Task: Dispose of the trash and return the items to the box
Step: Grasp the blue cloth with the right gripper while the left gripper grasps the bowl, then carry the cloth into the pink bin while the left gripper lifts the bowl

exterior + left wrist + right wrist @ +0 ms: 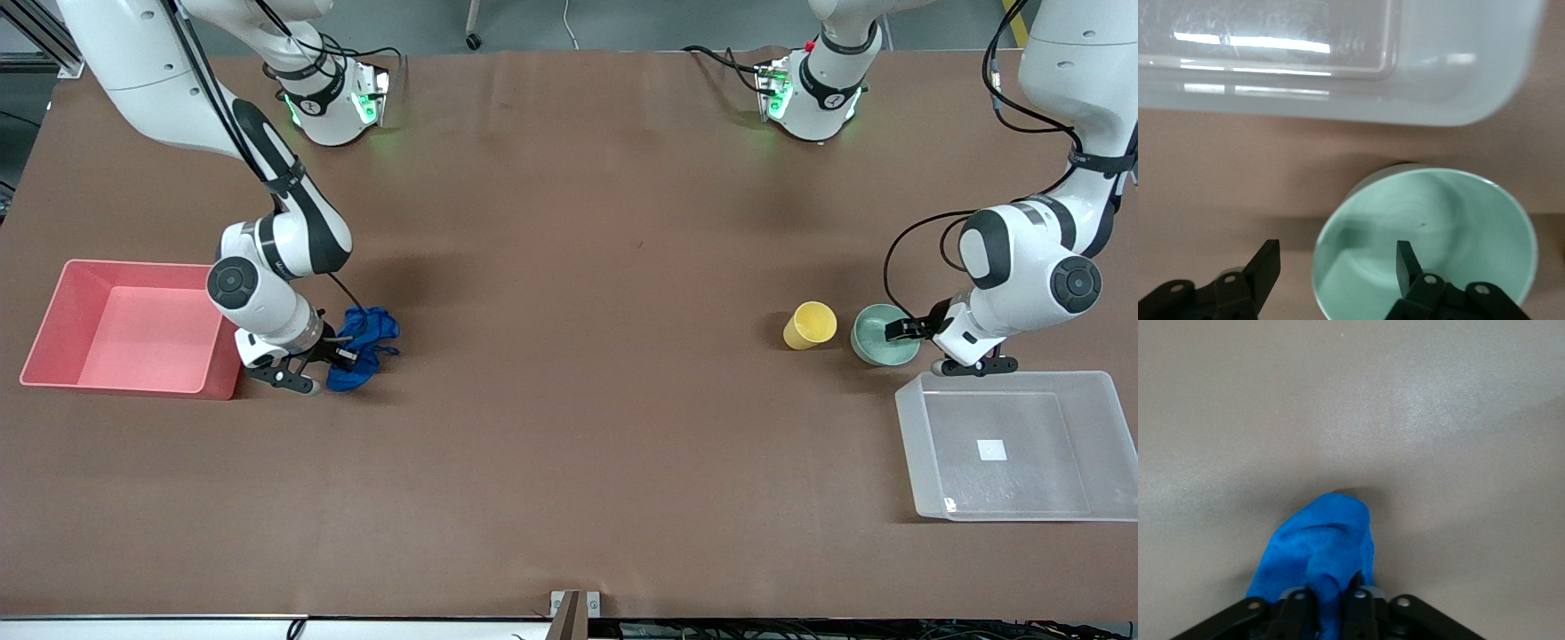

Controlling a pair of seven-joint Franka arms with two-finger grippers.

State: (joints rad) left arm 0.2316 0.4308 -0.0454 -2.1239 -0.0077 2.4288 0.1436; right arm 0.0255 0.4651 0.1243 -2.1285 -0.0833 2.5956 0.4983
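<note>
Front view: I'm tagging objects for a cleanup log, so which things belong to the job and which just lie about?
Job:
blue cloth wad
yellow cup
mint-green bowl
clear bin
pink bin
left gripper
right gripper

Lying about:
nothing seen

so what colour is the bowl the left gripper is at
Pale mint green; the bowl shows best in the left wrist view.
</note>
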